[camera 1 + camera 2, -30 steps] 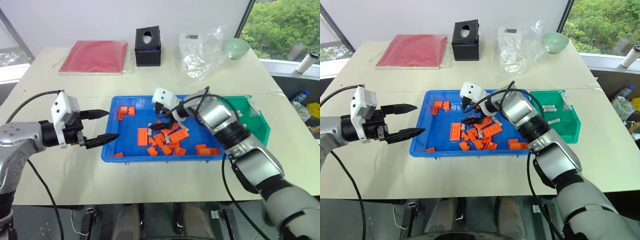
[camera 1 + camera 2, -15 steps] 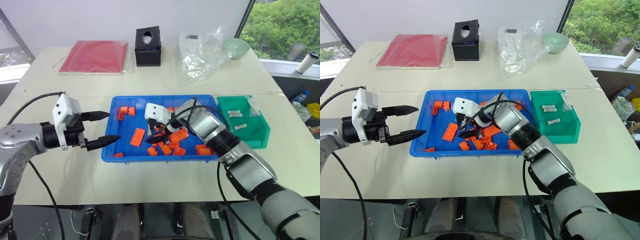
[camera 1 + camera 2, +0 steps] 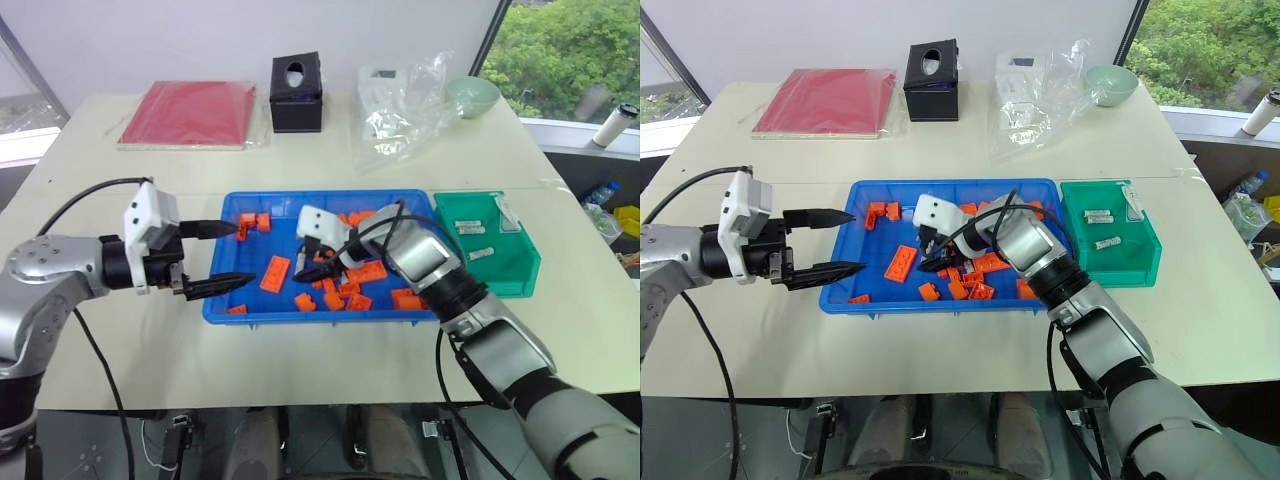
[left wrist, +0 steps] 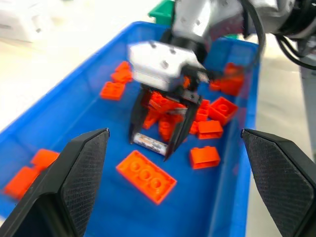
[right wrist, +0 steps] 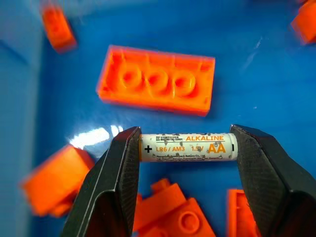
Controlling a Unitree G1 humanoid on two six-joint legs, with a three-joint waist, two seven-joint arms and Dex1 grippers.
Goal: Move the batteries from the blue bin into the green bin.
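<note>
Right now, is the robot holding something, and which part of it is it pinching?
Yes. The right gripper holds a battery by its two ends, one finger on each end, over the blue bin. The left gripper is open and holds nothing.

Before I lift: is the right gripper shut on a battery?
Yes. The right gripper pinches an AA battery end to end between its fingers.
</note>
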